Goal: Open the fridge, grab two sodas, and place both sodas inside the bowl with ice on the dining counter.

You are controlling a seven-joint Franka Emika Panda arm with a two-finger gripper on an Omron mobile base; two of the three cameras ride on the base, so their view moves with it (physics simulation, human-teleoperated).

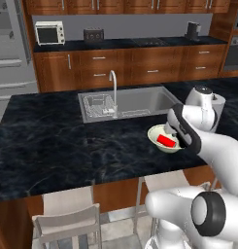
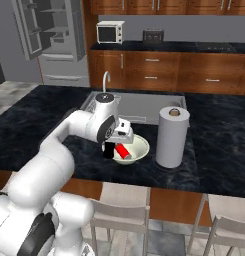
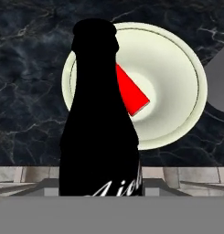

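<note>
Over the bowl (image 3: 177,91) we see our gripper (image 2: 114,145) pinching the black bottle (image 3: 97,114)
White script on it reads partly "Aio"; a red soda (image 3: 131,93) lies inside

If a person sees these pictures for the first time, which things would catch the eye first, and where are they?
First the black bottle, held in the gripper just above the pale bowl on the dark stone counter. Next the red soda lying inside that bowl. Beside the bowl stands a white paper-towel roll, and behind it is the steel sink.
</note>
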